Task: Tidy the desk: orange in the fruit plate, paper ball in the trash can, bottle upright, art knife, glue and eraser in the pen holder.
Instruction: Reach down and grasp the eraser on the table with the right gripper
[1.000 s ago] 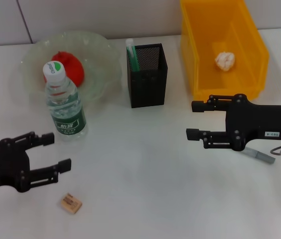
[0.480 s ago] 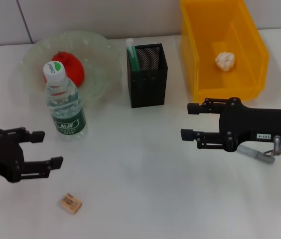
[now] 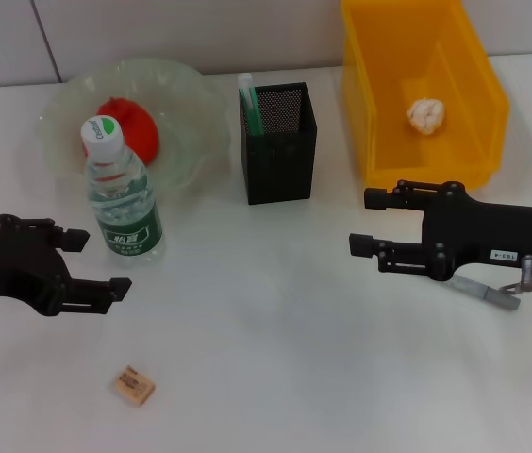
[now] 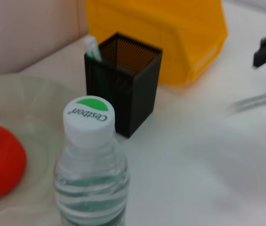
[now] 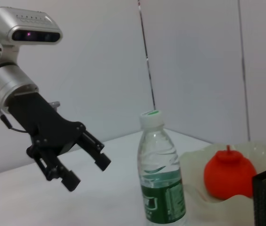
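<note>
Since the earlier frames, the left gripper (image 3: 96, 260) has been swung in beside the bottle (image 3: 123, 196), its jaws spread and empty, while the right gripper (image 3: 368, 222) has barely shifted and also hangs released. Nearest the robot, well short of the bottle, the eraser (image 3: 133, 385) lies alone on the desk and is judged the next pick. A descent from straight above is advised, fingers closed across its short sides. The art knife (image 3: 489, 293) lies half hidden under the right arm. Behind the bottle, the orange (image 3: 132, 125) sits in the fruit plate (image 3: 186, 94); beside that stands the pen holder (image 3: 280, 142), glue (image 3: 248, 102) inside. Farthest off, the paper ball (image 3: 425, 115) rests in the trash can (image 3: 370, 85).
</note>
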`<state>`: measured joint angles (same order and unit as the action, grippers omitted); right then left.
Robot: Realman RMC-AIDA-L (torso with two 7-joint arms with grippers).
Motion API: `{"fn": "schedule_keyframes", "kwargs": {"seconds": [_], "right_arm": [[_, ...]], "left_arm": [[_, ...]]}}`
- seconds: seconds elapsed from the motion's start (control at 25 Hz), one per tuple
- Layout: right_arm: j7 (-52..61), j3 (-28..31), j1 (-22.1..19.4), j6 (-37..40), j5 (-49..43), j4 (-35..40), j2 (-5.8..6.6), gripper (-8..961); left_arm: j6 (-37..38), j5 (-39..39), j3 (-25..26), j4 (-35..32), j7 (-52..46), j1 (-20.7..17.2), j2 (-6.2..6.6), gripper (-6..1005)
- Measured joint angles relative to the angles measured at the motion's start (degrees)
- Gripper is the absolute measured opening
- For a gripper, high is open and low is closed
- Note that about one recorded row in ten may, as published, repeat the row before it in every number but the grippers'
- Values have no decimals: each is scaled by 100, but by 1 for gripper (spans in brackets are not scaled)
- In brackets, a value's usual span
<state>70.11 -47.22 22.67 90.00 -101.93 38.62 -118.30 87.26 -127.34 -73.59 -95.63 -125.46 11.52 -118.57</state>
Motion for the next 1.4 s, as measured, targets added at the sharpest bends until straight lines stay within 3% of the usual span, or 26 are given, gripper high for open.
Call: {"fn": "schedule_keyframes", "kwargs": {"seconds": [0.28,0.44,0.48,0.76,1.4], "right_arm": [[-41,36,-7,5,8,-75,-9,694],[-41,34,-35,32,53,-74,-25,694],[-42,36,-45,34,69,-72,-32,694],[-86,38,-60,18,77,-89,-55,694],[-197,77,21,-1,80,-301,-61,694]], "left_arm": [[-17,-1312,-1066,-863,-1726,27,-6,813],[6,-1658,-1464,-967,-2170,99,-7,812],[59,-1980,-1881,-984,-2509,181,-8,812],[386,-3030,-2971,-937,-3389,484,-26,813],[831,-3011,-3584,-823,-3933,854,-57,812]]}}
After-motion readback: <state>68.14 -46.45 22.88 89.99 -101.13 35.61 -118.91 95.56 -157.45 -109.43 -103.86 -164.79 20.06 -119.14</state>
